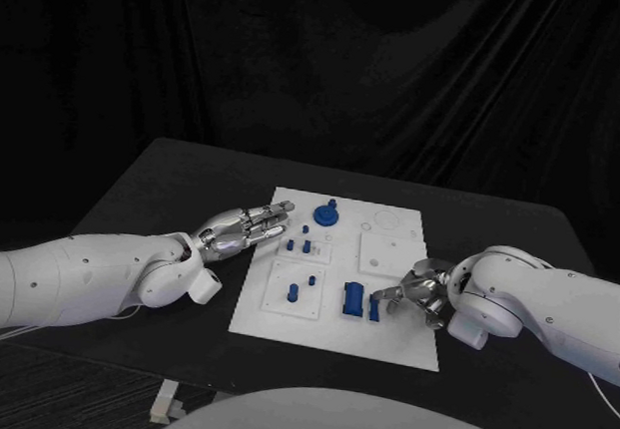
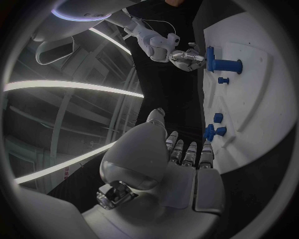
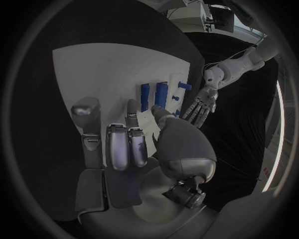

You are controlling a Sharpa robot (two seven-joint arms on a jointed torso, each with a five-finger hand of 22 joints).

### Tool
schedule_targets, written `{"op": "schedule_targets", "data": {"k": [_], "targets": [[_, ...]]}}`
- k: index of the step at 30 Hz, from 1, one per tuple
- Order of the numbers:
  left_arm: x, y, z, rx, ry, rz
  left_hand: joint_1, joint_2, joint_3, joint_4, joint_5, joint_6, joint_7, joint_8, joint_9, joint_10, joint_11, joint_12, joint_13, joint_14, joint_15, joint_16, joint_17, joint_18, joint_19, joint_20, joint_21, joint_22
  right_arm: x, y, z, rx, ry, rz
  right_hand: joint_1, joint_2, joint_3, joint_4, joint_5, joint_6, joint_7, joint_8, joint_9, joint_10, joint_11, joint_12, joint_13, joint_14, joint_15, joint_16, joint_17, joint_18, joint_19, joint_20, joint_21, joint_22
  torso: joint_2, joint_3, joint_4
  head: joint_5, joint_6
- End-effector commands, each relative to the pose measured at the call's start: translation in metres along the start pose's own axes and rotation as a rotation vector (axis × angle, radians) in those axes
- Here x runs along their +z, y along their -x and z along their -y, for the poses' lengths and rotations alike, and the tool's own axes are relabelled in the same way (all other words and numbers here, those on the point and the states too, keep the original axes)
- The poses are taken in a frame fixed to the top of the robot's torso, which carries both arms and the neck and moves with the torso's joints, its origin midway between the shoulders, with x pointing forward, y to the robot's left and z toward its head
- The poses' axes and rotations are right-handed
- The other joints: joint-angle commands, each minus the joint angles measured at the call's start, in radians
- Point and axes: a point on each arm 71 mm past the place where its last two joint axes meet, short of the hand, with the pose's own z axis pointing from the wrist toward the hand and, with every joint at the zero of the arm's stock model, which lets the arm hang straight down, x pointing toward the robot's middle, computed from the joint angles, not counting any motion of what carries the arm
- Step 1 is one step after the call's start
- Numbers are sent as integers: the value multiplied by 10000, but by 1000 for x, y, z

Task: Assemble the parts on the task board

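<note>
On the black table (image 1: 169, 178), both hands flank the white board (image 1: 388, 331): left hand (image 1: 241, 227) and right hand (image 1: 417, 291) hold nothing, fingers spread.

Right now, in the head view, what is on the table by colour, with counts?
White task board: 1
Blue parts I can tell apart on it: 8, namely a round disc part, four small pegs, a peg on the near-left plate, a tall block, and a narrow block beside it; some may be hidden
Silver hands: 2, left hand, right hand
Total: 11
</note>
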Motion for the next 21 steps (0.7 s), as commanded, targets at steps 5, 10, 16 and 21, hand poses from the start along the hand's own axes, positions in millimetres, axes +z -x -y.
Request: {"op": "schedule_targets", "data": {"k": [5, 10, 16, 21], "targets": [[-1, -1, 9, -92, -1258, -71, 67, 46, 55, -1, 42, 28, 63, -5, 6, 14, 63, -49, -14, -1, 66, -36, -13, -206, 26, 73, -34, -17, -21, 5, -3, -292, 1284, 834, 1377, 108, -179, -728, 748, -865, -150, 1865, 1574, 1048, -224, 36, 2634, 683, -182, 114, 468, 120, 107, -164, 272, 1006, 2, 5, -1, 22, 2], [0, -1, 9, -107, -1239, -92, 67, 48, 57, -1, 43, 34, 69, -3, 7, 14, 70, -47, -14, -1, 77, -36, -13, -210, 26, 82, -34, -17, -30, -4, -2, -1690, 1842, 1211, 1885, 27, -478, -902, 320, -1306, -307, 3485, 2834, 1048, -347, 36, 2634, 698, -270, 159, 571, 100, 132, -226, 456, 1048, -14, 1, -3, -13, 2], [0, -2, 9, -130, -1232, -122, 69, 52, 61, -1, 45, 39, 75, -2, 8, 15, 78, -46, -13, -1, 87, -36, -13, -214, 26, 89, -34, -17, -29, -16, 2, -2563, 1984, 1491, 2131, 130, -997, -600, -368, -1063, -565, 6646, 5718, 1048, -574, 36, 2634, 702, -441, 174, 607, 97, 137, -382, 485, 1054, -12, 0, -11, -4, 2], [0, -2, 9, -143, -1211, -130, 81, 61, 76, -10, 52, 36, 94, -2, 8, 17, 102, -35, -11, -1, 120, -36, -13, -220, 26, 122, -34, -17, -26, -18, 6, -2632, 1972, 1714, 2241, 162, -1173, -501, -375, 383, -659, 8336, 7192, 1048, -641, 36, 2634, 700, -501, 172, 620, 111, 104, -429, 371, 1029, 5, 1, -5, 11, 2]]}}
